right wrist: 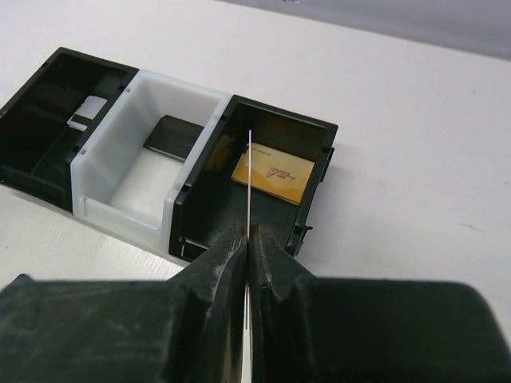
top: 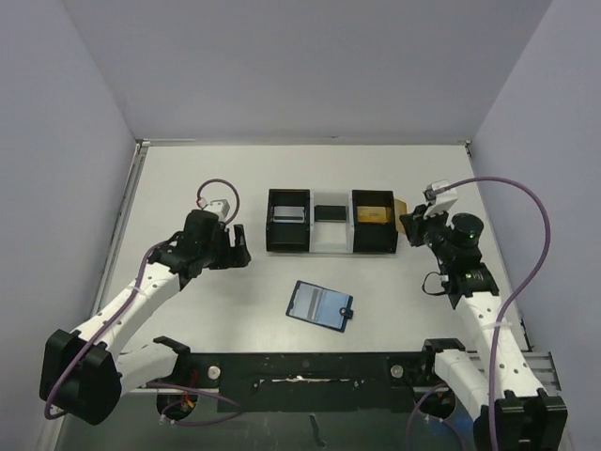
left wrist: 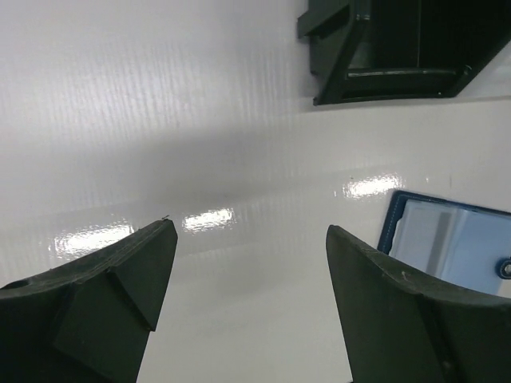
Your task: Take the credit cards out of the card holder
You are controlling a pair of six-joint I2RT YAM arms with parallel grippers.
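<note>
The wrist view shows the right gripper (right wrist: 249, 239) pinching a card (right wrist: 250, 175) edge-on over the black box (right wrist: 319, 132); any print looks illegible. Left gripper (left wrist: 249, 231) gapes, empty.

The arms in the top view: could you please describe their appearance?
The left arm and right arm have white link shells, black joints and bases. A purple cable loops along each. The left gripper and right gripper have black, wedge-shaped fingers.
</note>
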